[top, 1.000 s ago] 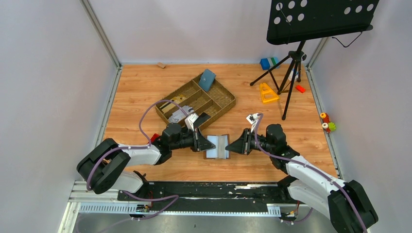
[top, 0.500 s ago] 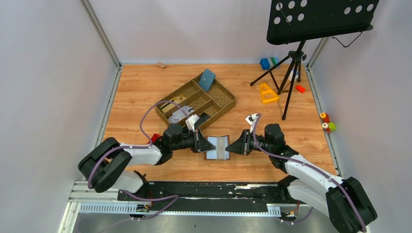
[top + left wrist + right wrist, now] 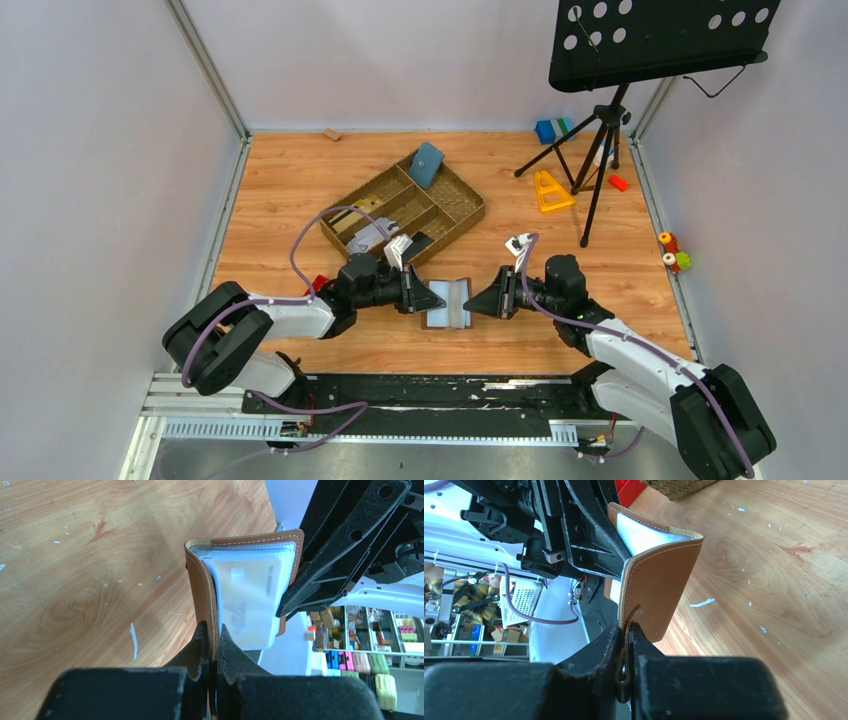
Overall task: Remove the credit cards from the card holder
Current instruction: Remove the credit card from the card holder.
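A stitched brown leather-look card holder point(image 3: 447, 302), glossy clear sleeves inside, spreads open over the woodgrain counter point(image 3: 300, 180), near-middle; left fingers point(image 3: 200, 647) and right fingers point(image 3: 606, 647) each pinch one cover edge.

I hold the small brown folding card holder point(image 3: 449, 305) with pale clear sleeves spread open, sleeves up, over the wooden table point(image 3: 280, 190) near the middle of its near edge. My left gripper point(image 3: 437, 297) touches its left edge and my right gripper point(image 3: 470, 302) touches its right edge. Just beyond it, toward the table's centre, sits a woven compartment tray point(image 3: 455, 228) with a blue-teal pouch point(image 3: 427, 165) leaning at its far end, while a black music stand point(image 3: 600, 125) and a yellow triangular piece point(image 3: 550, 190) occupy the far right corner.
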You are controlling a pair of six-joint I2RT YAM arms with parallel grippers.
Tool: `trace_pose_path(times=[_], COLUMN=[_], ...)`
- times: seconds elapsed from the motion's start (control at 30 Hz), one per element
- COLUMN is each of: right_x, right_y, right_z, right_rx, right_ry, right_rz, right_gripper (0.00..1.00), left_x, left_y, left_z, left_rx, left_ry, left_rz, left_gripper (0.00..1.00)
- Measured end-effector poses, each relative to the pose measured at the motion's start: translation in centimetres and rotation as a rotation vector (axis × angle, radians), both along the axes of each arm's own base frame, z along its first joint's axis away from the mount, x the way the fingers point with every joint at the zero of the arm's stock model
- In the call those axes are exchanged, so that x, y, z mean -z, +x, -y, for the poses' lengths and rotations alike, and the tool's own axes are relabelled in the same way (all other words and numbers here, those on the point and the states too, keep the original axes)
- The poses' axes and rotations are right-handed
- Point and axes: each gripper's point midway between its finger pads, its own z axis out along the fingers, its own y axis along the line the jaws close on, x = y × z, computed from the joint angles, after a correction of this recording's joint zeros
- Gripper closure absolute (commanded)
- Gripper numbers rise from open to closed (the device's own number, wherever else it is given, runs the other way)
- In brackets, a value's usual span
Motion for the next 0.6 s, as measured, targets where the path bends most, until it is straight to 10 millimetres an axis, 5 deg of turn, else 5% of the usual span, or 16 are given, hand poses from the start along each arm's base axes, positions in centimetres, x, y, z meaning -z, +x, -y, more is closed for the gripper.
trace_pose_path(times=[0.6], right_x=[0.33], right_y=[-0.03], right_z=[-0.07], right_rx=[-0.006], right_ry=[-0.004], right_rz=[-0.014], right_gripper=[1.0], left_x=[0.2], left_y=[-0.14], left_z=[0.01], left_rx=[0.003], left_ry=[0.007], left_rz=[-0.007], left_gripper=[1.0])
